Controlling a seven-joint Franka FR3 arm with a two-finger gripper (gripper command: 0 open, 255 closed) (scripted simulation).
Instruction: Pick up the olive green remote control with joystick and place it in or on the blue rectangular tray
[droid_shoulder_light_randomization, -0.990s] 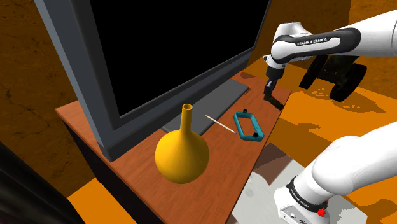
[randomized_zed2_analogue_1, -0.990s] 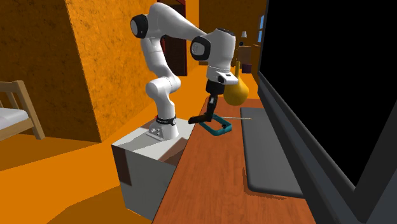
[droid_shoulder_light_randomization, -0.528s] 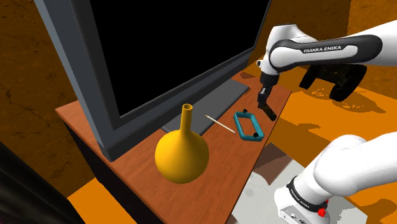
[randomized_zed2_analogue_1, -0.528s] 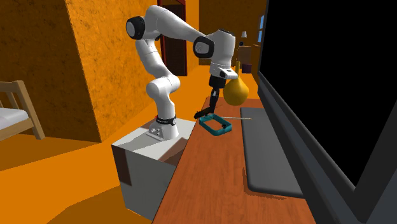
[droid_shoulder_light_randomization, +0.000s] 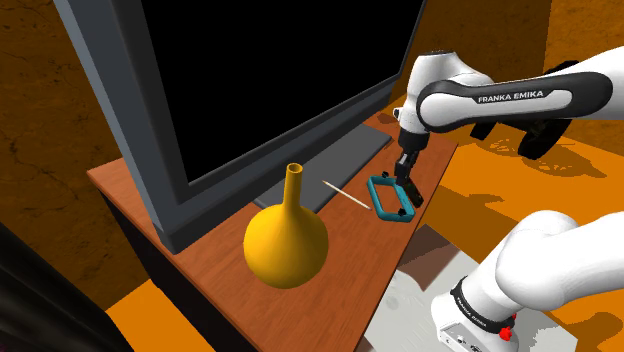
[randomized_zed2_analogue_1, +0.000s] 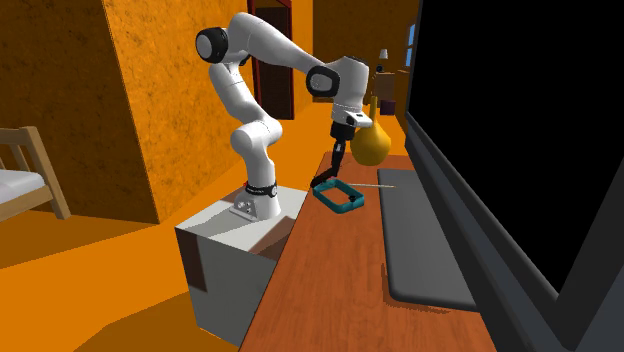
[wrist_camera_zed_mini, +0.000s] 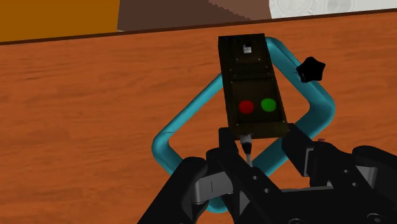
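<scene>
Olive-dark, flat, slab-shaped remote (wrist_camera_zed_mini: 252, 83) pinched at one end between black claw (wrist_camera_zed_mini: 262, 141) fingers, hanging over rounded teal tube-frame tray (wrist_camera_zed_mini: 184, 118) on smooth reddish wood-grain worktop (wrist_camera_zed_mini: 76, 108).

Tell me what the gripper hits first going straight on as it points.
Shut on the remote, the gripper points down at the teal tray; the remote's tip would probably meet it first, depth unclear.

Bright, even light with a warm orange cast. Soft shadow on floor (droid_shoulder_light_randomization: 441, 243) beside tabletop (droid_shoulder_light_randomization: 125, 192). Focus crisp throughout.
</scene>
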